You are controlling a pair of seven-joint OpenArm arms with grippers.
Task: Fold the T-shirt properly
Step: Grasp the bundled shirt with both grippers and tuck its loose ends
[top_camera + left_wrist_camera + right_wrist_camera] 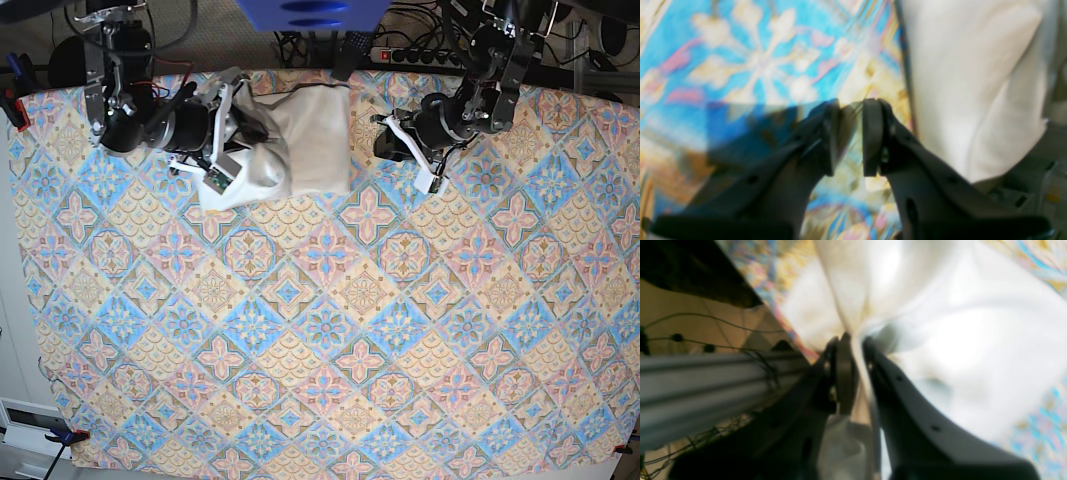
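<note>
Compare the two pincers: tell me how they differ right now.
The right pincer is clamped on a bunched fold of the white T-shirt; the left pincer holds nothing, with a narrow gap between its jaws showing only the patterned tablecloth. The right one sits over the shirt; the left one sits beside it, off the cloth's edge. Both are dark and near the table's far side.

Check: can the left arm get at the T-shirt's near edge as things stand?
Probably yes. The left gripper hangs just beside the T-shirt, with only bare patterned cloth between them. Its jaws are nearly closed on nothing, so they'd need to open first.
</note>
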